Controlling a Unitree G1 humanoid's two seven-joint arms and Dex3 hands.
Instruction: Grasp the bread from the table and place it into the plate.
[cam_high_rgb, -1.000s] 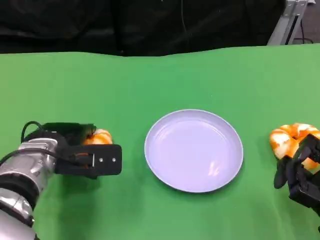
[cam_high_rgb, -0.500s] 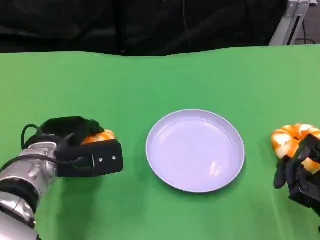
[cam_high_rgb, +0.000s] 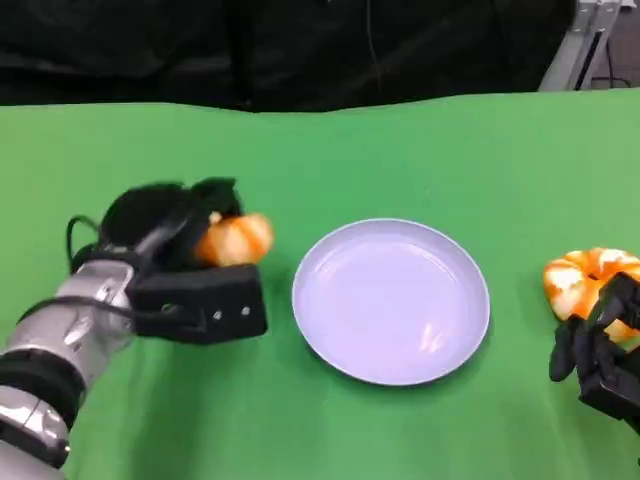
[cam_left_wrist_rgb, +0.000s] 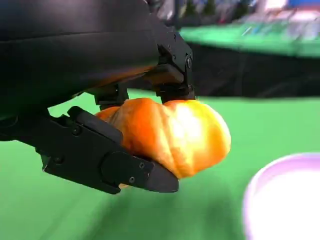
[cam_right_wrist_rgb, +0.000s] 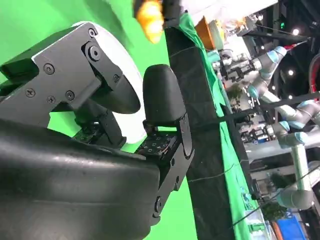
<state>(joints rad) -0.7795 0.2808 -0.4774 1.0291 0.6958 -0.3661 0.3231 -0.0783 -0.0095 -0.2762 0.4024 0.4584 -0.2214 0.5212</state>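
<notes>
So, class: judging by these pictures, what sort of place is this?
Probably a robot lab or exhibition hall: a green-covered table against black drapes, and other robot arms under ceiling lights beyond it.

The bread (cam_left_wrist_rgb: 170, 135) has a glossy, smooth golden crust that catches the light, and the plate (cam_high_rgb: 390, 300) looks like smooth, faintly shiny pale plastic. The left hand (cam_high_rgb: 190, 275) is matt black plastic with small screws on a brushed silver metal forearm (cam_high_rgb: 60, 340). The table (cam_high_rgb: 330, 160) wears what seems a matt green cloth, though blur hides its weave.
</notes>
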